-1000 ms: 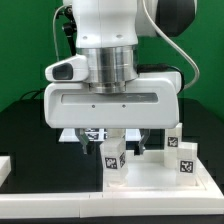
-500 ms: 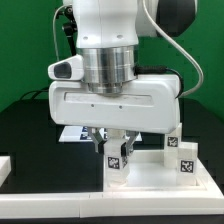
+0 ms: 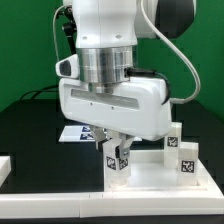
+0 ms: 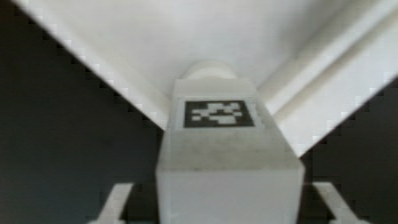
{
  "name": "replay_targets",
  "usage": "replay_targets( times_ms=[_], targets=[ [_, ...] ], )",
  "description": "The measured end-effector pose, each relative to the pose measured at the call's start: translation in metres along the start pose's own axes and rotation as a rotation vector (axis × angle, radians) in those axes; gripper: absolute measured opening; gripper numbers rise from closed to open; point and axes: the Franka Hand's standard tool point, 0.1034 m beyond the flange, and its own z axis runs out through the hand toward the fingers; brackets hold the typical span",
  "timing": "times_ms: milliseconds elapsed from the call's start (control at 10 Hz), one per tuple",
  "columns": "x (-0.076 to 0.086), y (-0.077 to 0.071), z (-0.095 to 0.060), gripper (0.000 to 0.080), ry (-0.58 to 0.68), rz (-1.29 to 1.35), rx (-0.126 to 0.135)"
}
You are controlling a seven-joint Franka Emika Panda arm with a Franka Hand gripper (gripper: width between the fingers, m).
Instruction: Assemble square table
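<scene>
The square table slab [image 3: 150, 182] lies white at the front of the exterior view. A white tagged leg [image 3: 117, 158] stands upright at its corner on the exterior view's left. My gripper [image 3: 117, 143] is shut on this leg from above, the hand turned at an angle. In the wrist view the leg [image 4: 221, 165] fills the middle with its tag facing the camera. A finger [image 4: 114, 206] shows on each side of it, and the slab [image 4: 214, 35] lies beyond. Another tagged leg [image 3: 185, 160] stands at the slab's corner on the exterior view's right.
The marker board [image 3: 72, 133] lies on the black table behind the slab, partly hidden by the hand. A white border rail [image 3: 4, 168] shows at the exterior view's left edge. A green wall stands at the back.
The hand has turned about its upright axis, its end on the exterior view's right swinging toward the camera. The leg's tags have shifted with it. The slab and the other leg have not moved.
</scene>
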Motion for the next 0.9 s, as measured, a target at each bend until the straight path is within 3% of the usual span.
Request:
replay_targets(
  times_ms=[200,500,800,900],
  targets=[
    [0.0008,0.0002,0.0004,0.0291,-0.02,0.33,0.028],
    [-0.0029,0.0009,0.001,0.0291,-0.031,0.671,0.032],
    [-0.0045,0.0003,0.0013,0.0291,-0.025,0.638,0.028],
    [-0.0051,-0.0021,0.0022,0.0467,-0.002,0.445,0.007]
  ],
)
